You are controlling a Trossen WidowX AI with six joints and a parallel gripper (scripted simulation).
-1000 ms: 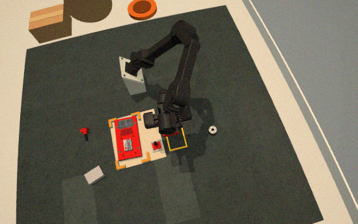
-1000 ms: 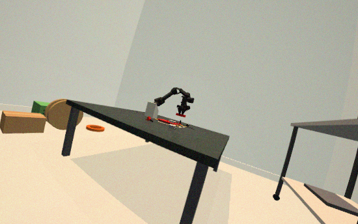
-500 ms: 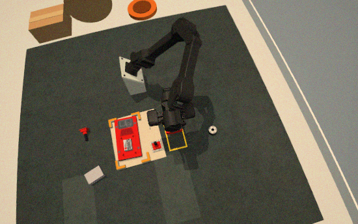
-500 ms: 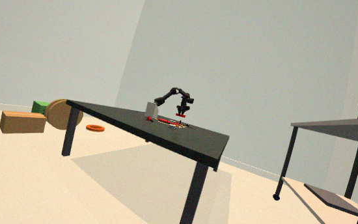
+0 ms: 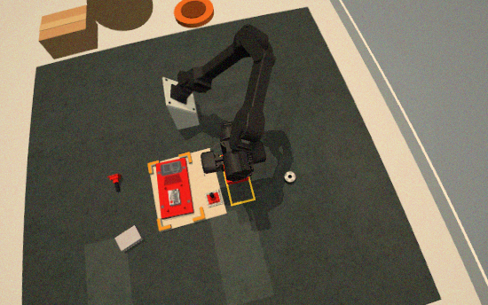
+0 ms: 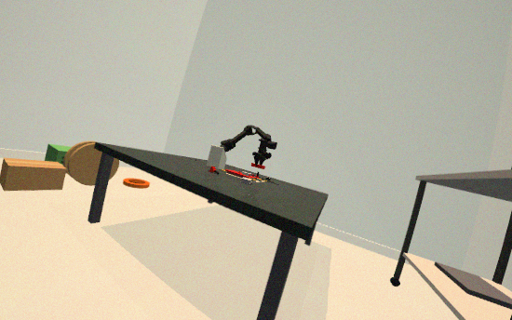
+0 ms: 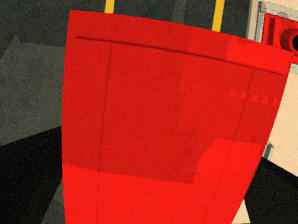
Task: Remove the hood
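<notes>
The gripper point(image 6: 259, 163) point(image 7: 156, 185) is shut on the red hood point(image 5: 239, 181) point(image 6: 258, 166) point(image 7: 145, 110), one black finger at each side of it. The hood is held level above the table, and in the top view it hides part of the marked area. The marked area is a yellow outline point(image 5: 243, 202) point(image 7: 218, 16) on the dark mat; its near end shows past the hood. The arm covers its far end. The red toy car point(image 5: 184, 186) point(image 6: 241, 174) lies on the cream board point(image 5: 200, 182) point(image 7: 287, 132) beside the outline.
A small red part with a black knob point(image 5: 213, 198) point(image 7: 285, 40) sits on the board near the outline. A white ring point(image 5: 289, 175) lies to the right. A red piece with a black shaft point(image 5: 114, 179) and a pale block point(image 5: 129, 238) lie left of the board.
</notes>
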